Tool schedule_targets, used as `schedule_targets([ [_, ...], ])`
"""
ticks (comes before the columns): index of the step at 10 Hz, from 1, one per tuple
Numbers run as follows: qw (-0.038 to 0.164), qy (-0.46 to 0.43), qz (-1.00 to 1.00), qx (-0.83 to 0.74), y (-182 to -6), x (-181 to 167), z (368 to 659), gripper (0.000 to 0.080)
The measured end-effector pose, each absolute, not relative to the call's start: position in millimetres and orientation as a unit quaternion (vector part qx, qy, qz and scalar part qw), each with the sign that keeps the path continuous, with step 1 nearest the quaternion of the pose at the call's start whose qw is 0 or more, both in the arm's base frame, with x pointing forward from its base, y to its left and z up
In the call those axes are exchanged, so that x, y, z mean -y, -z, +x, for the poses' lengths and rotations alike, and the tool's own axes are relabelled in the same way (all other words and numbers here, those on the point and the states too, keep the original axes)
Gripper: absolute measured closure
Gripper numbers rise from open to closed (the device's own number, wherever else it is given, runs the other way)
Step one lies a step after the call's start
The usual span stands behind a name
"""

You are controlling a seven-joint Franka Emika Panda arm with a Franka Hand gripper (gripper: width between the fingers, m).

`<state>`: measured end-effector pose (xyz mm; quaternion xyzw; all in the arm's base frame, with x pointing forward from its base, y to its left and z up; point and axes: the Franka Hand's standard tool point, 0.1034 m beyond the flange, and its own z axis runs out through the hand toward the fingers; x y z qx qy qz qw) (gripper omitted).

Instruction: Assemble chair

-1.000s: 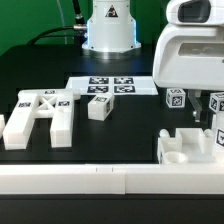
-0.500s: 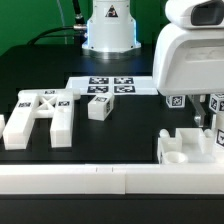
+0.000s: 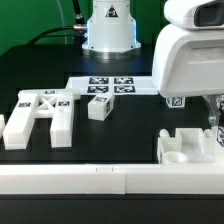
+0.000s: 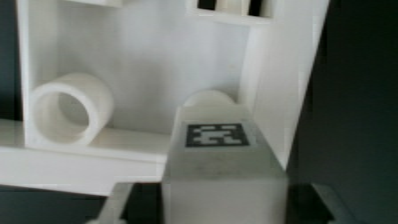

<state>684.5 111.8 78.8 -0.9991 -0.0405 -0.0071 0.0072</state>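
Wrist view: gripper [image 4: 215,198] clamped on tagged bar [image 4: 217,150]; notched block [image 4: 249,60] w/ round hole just beyond.

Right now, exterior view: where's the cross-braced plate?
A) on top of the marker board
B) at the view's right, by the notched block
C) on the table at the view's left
C: the cross-braced plate lies on the dark table at the exterior view's left, apart from the marker board and far across from the notched block.
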Motion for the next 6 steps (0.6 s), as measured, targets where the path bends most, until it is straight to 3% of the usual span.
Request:
schedule_targets([
  [6,0.0,-0.003,-0.977,-0.213,-78.9,-98,682,0.0512],
])
